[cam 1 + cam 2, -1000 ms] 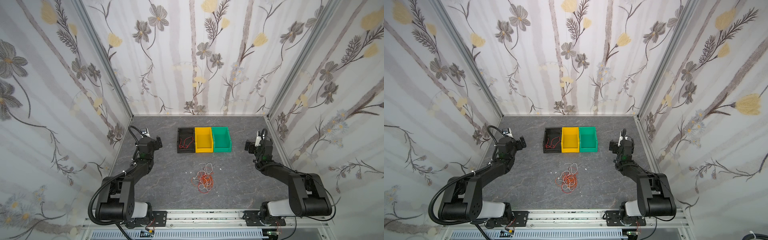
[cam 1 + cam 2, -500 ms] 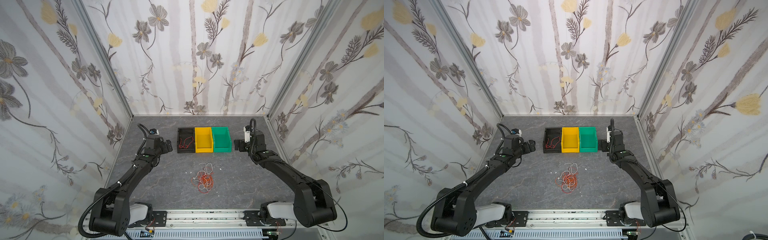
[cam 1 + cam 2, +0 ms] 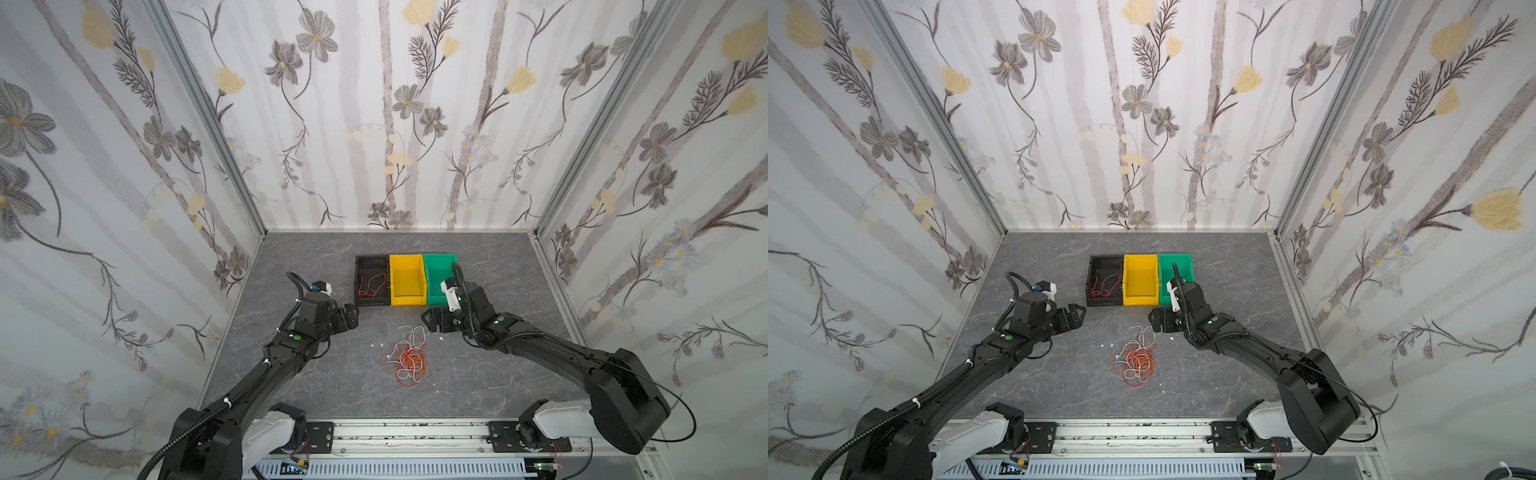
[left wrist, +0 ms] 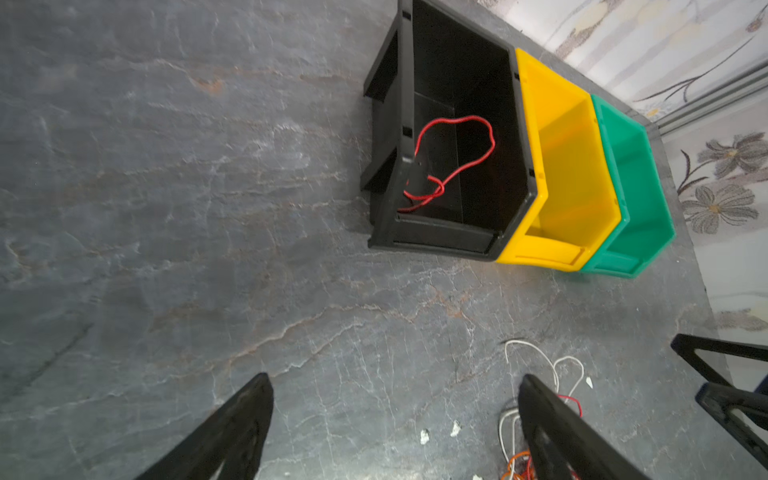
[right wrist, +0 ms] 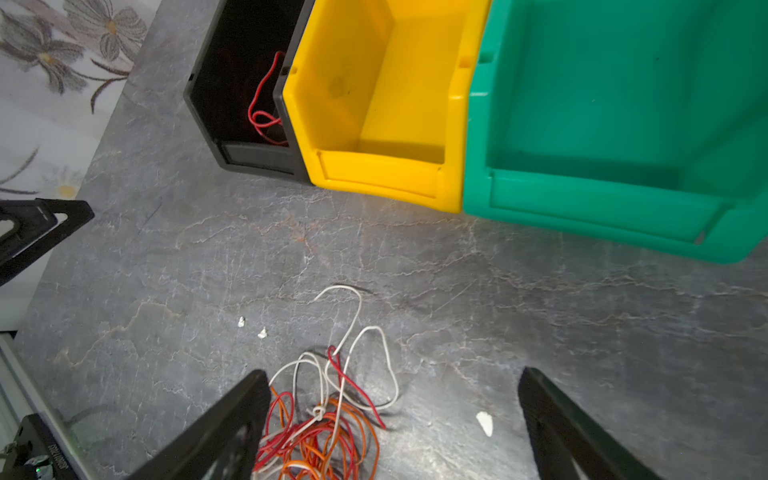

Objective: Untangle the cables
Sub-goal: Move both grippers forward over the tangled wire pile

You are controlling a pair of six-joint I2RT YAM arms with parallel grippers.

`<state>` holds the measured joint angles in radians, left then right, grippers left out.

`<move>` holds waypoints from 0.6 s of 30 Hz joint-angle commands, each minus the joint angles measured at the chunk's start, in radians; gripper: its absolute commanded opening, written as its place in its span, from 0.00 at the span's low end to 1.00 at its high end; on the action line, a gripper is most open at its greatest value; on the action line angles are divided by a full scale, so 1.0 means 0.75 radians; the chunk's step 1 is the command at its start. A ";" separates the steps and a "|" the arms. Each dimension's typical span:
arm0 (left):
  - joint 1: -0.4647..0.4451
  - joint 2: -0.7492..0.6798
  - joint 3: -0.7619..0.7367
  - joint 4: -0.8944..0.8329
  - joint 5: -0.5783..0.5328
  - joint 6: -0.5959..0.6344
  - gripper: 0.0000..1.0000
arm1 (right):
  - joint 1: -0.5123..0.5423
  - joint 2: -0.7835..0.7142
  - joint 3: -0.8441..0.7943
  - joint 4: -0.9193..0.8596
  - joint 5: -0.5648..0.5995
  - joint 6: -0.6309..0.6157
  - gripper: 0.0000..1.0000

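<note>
Black jointed left arm [image 3: 286,353] and right arm [image 3: 552,353], corrugated hoses [image 3: 459,276], white bases [image 3: 266,432], green dots [image 3: 296,337]

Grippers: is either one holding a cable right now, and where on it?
Nothing is held. The left gripper and the right gripper both stand open and empty, apart from the tangled cables.

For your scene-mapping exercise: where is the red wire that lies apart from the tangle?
The red wire lies in the black bin, left of the yellow bin in both top views, beyond the tangle.
</note>
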<state>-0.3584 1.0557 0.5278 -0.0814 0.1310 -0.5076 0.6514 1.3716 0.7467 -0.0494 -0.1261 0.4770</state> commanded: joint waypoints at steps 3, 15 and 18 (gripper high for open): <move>-0.078 -0.041 -0.070 0.045 0.009 -0.105 0.92 | 0.139 0.039 0.031 -0.044 0.044 0.067 0.94; -0.229 -0.079 -0.203 0.136 -0.016 -0.194 0.90 | 0.390 0.242 0.107 -0.114 0.144 0.080 0.75; -0.250 -0.075 -0.215 0.149 -0.017 -0.204 0.90 | 0.417 0.284 0.140 -0.167 0.189 0.068 0.71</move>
<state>-0.5377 1.0000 0.3737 -0.0185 0.1310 -0.6334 0.9524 1.5669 0.8314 -0.1322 -0.0353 0.5232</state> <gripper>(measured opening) 0.901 0.708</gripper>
